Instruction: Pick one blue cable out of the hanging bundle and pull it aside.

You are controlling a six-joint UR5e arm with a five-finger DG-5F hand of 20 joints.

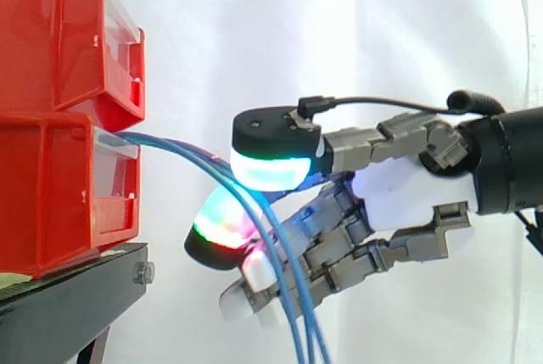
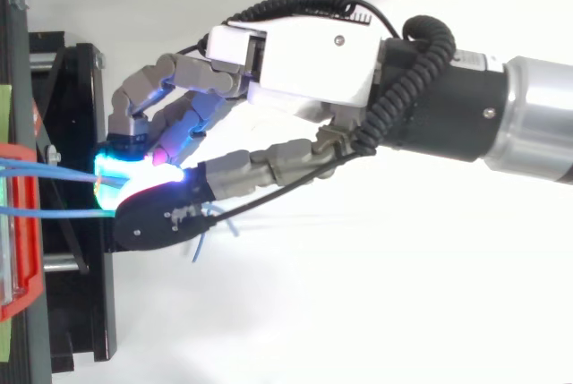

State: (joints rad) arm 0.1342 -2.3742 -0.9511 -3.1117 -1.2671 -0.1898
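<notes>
You have two red bins (image 1: pixel 51 194) of smooth, hard plastic, stacked on one black stand (image 1: pixel 68 313) beyond the fingertips of the hand (image 1: pixel 399 198). You can count about three thin, glossy blue cables (image 1: pixel 178 148) arching out of the lower bin. They run in under the thumb and drop below the palm, cut off at the side view's lower edge. The fingers are curled shut round them, and the glowing pads (image 1: pixel 271 169) hide how many strands are pinched.
</notes>
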